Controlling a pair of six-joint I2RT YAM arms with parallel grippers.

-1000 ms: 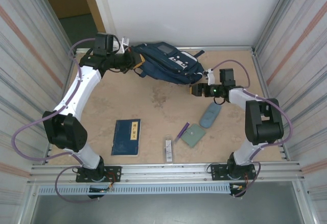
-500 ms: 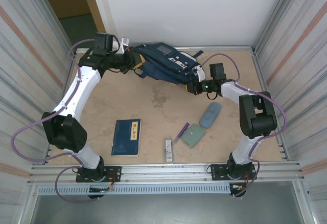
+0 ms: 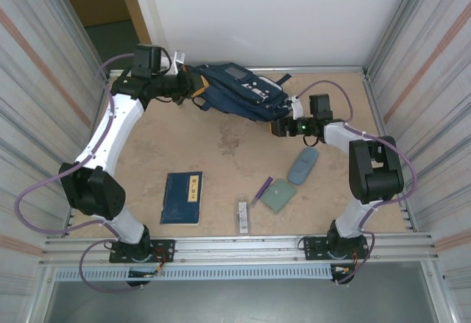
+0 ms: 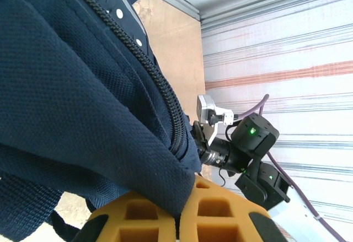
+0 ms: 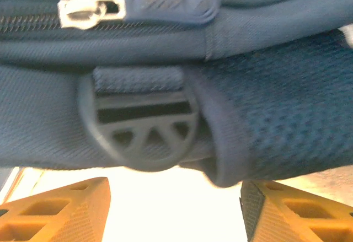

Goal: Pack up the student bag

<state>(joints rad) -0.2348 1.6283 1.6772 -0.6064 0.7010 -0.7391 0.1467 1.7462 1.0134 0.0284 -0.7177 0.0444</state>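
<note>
Free room: bare centre of the tabletop (image 3: 235, 146), between the student bag (image 3: 239, 87) against the far wall (image 3: 280, 14) and the near row of obstacles: blue book (image 3: 182, 197), small pale packet (image 3: 243, 215), purple pen (image 3: 263, 188), green pouch (image 3: 278, 195), grey-blue case (image 3: 302, 166). Left arm (image 3: 110, 132) and right arm (image 3: 372, 168) flank it; corrugated side walls (image 3: 37, 117) close both sides
</note>
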